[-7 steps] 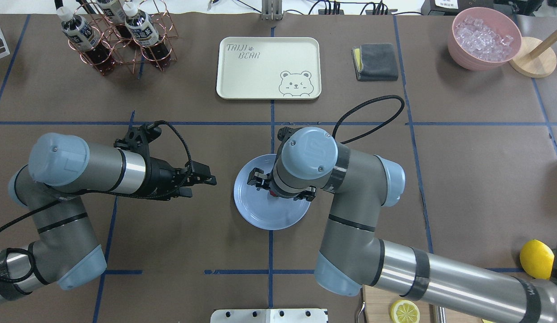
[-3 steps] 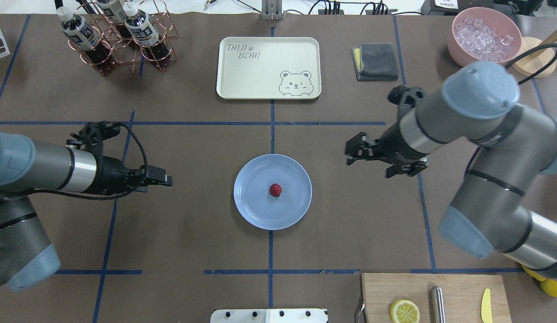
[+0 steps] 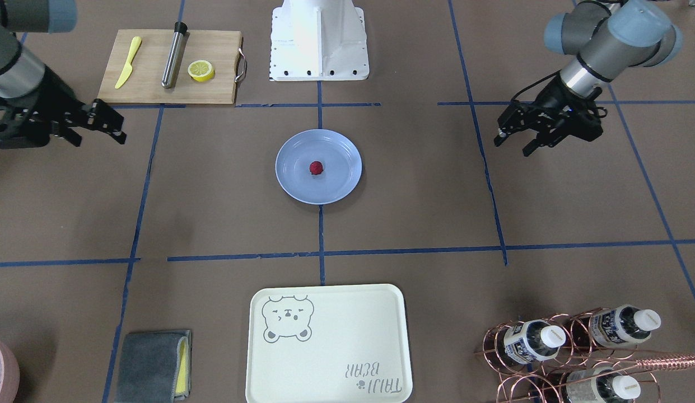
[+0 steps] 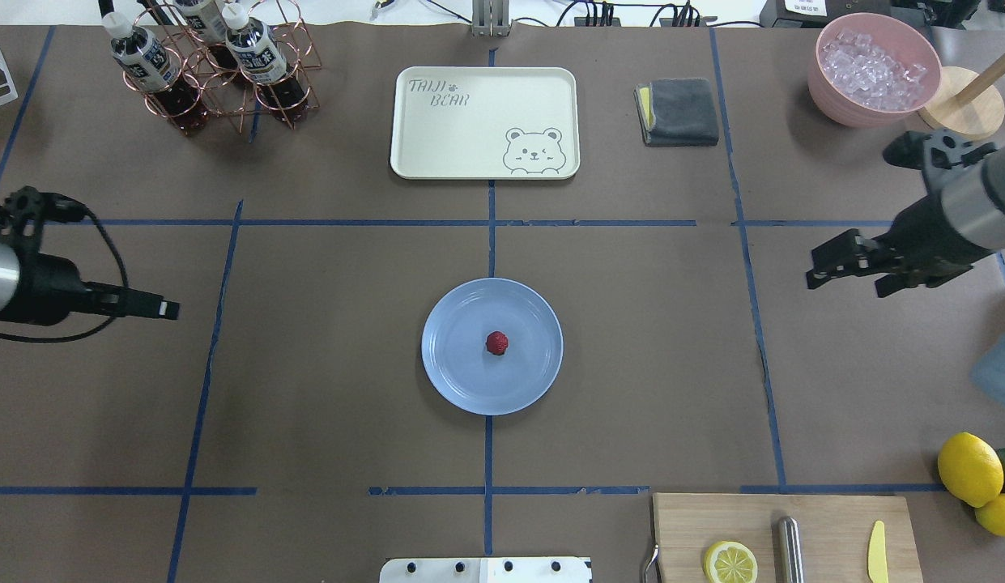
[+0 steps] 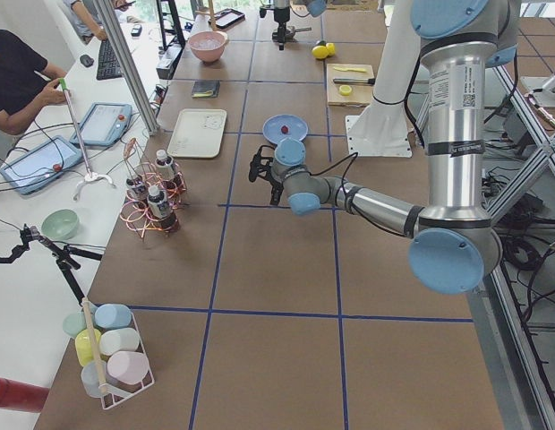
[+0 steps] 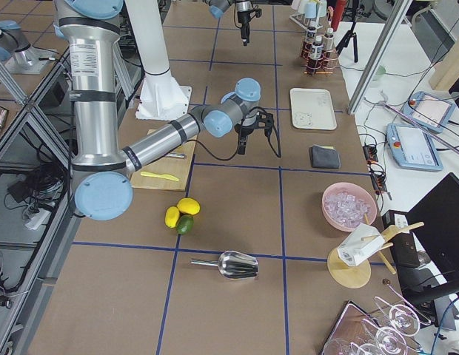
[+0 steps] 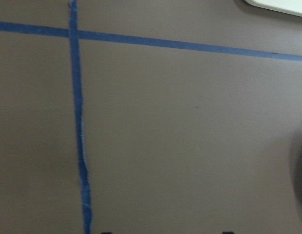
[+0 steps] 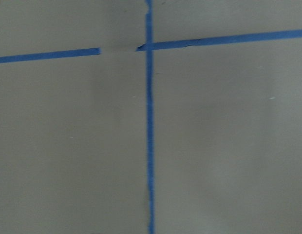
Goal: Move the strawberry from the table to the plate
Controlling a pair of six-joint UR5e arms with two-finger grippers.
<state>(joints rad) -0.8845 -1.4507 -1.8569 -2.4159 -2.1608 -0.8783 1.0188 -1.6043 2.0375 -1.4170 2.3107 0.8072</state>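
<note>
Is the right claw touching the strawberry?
Apart. The overhead view shows the right claw far off to the side over bare table, while the strawberry sits alone on the plate.

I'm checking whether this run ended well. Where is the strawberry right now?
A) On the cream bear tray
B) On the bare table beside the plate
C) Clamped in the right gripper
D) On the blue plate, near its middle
D: the strawberry lies near the middle of the plate, as the overhead and front-facing views both show.
</note>
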